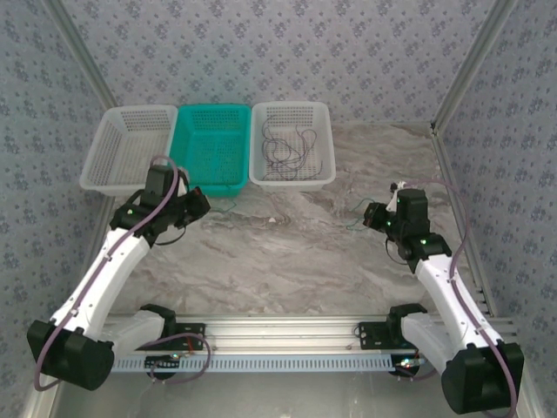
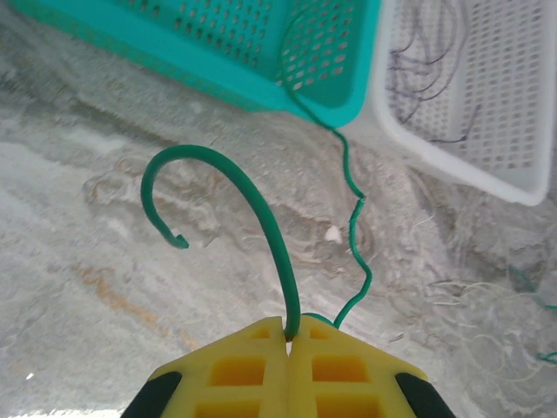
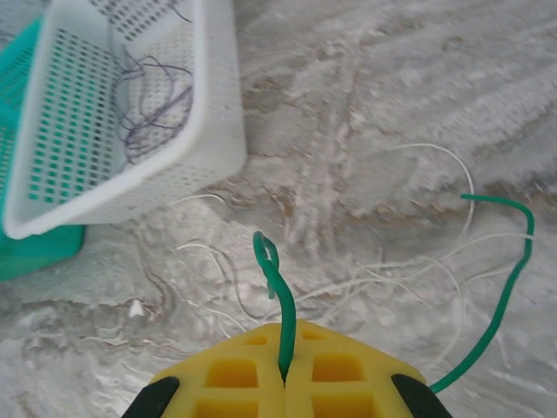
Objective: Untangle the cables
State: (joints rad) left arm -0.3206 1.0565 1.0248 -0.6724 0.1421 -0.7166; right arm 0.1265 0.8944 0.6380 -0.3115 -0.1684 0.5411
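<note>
Green cables (image 2: 280, 261) (image 3: 284, 324) tight within both pincers (image 2: 288, 338) (image 3: 285, 376)

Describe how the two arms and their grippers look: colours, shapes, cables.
The left arm and right arm have white links with black joints and bases. A purple cable loops along each. The left gripper and right gripper have yellow fingers with square recesses, black at the sides.

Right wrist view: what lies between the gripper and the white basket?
In that view, loose thin white cables on the marble table, plus the looped end of the green cable pinched by the right gripper.
</note>
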